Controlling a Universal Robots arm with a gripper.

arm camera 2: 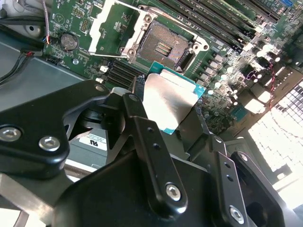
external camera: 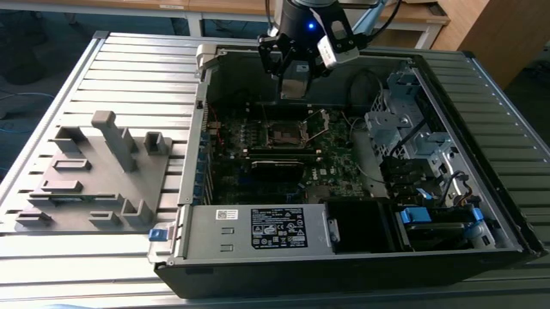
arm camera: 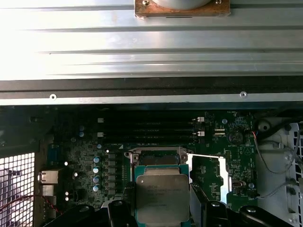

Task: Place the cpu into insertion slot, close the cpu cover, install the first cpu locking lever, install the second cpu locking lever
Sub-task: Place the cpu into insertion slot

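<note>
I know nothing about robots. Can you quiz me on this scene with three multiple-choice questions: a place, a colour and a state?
1. Where is the cpu? A. Held in the claw above the motherboard. B. Lying on the motherboard. C. In a person's hand.
2. What colour is the cpu's top? A. Red. B. Silver-grey. C. Black.
3. How is the cpu cover by the insertion slot? A. Shut flat. B. Swung open. C. Bent double.
Answers: 1 A, the claw grips it over the board; 2 B, its metal top looks silver-grey in both wrist views; 3 B, the frame stands off the bare slot.
</note>
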